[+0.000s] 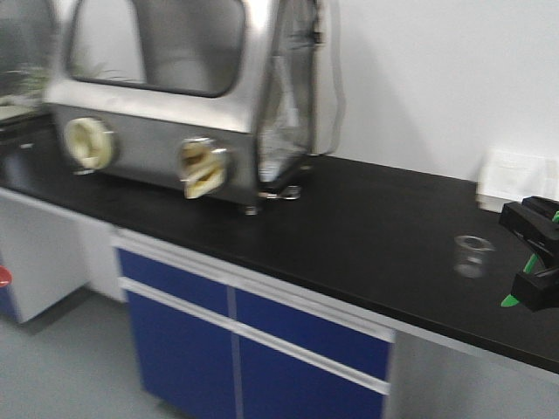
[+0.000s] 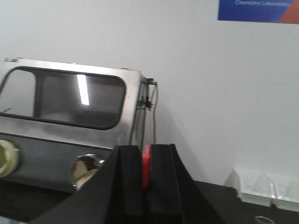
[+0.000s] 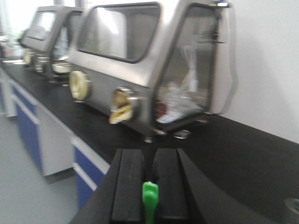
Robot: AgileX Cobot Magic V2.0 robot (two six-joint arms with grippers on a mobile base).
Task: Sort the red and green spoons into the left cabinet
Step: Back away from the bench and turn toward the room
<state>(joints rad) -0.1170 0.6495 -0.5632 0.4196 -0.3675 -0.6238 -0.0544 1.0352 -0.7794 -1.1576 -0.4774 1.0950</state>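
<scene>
While left gripper clamps red spoon between its jaws, right gripper pinching green spoon likewise

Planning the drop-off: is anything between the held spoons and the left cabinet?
Cannot tell: cabinets show under the counter, but which is the left one is unclear. The red spoon and green spoon are gripped; ahead stand a counter and glovebox.

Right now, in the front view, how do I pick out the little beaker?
Find the black countertop with the steel glovebox at its left. Toward the right end, just left of the right pincer gripping the green spoon, stands a small beaker. It is the only round, see-through vessel.
</scene>
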